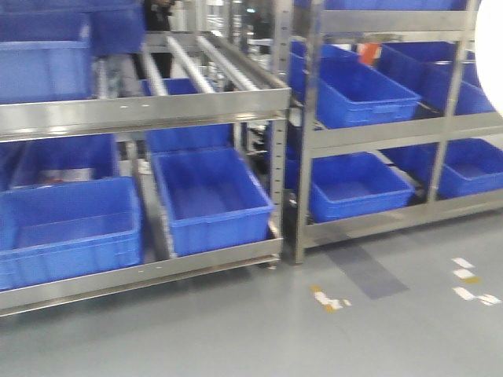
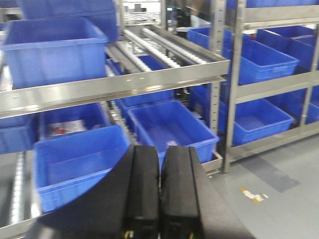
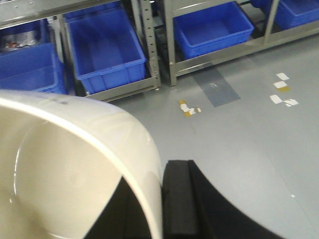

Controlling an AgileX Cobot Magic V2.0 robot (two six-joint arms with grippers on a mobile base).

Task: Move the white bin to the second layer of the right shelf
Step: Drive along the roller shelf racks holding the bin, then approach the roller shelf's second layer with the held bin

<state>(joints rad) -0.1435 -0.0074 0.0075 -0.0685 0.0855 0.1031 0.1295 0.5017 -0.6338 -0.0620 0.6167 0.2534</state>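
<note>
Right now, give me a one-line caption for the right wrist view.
Right fingers pinch the white bin by its wall above the grey floor, blue crates in steel racks behind.

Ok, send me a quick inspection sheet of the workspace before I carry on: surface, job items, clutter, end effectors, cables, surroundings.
Surface: grey smooth floor; no tabletop in view.
Job's things: glossy cream-white plastic bin held off the racks by the right end effector; right-hand stainless steel rack has blue rectangular plastic crates on every level in view.
Clutter: white and yellow tape scraps on the floor.
End effectors: right end effector shut on the bin's wall; left end effector shut, empty.
Cables: nothing seen.
Surroundings: left-hand steel rack with roller rails on its upper level, blue crates below.
</note>
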